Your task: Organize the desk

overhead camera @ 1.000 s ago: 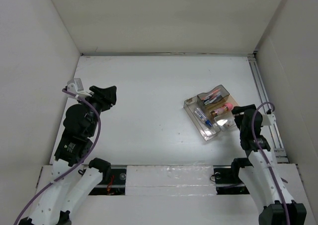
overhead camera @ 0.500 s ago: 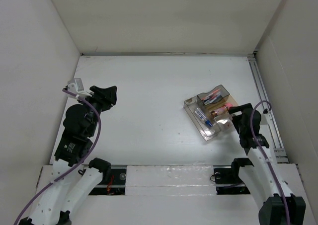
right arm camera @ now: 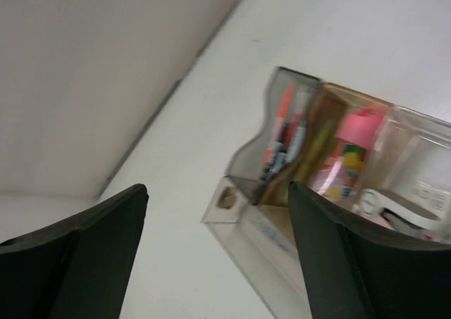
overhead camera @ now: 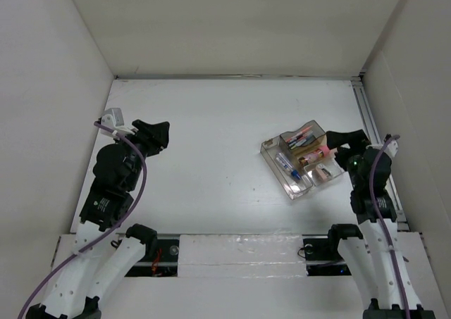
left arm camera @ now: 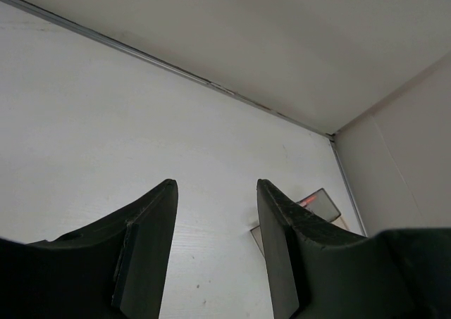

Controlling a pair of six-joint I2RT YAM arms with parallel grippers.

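The desk (overhead camera: pixel 225 115) is a white tabletop between white walls. A small clear compartment tray (overhead camera: pixel 267 147) stands at its right. The tray holds markers (overhead camera: pixel 301 137), a pink-capped tube (overhead camera: pixel 320 152) and a blue pen (overhead camera: pixel 285 165). My right gripper (overhead camera: pixel 337 139) is open and empty, just beyond the tray's far right corner. In the right wrist view the gripper (right arm camera: pixel 218 189) frames the tray (right arm camera: pixel 243 163), the markers (right arm camera: pixel 282 132) and the pink-capped tube (right arm camera: pixel 352 132). My left gripper (overhead camera: pixel 158 132) is open and empty over the desk's left side. It also shows in the left wrist view (left arm camera: pixel 216 185).
A metal rail (overhead camera: pixel 373 136) runs along the desk's right edge, close to my right arm. The far end of the tray (left arm camera: pixel 320 201) shows in the left wrist view. White walls close in the left, back and right sides.
My right gripper has drawn back from over the tray's right compartments toward the far right and is now open and empty. My left arm has shifted slightly.
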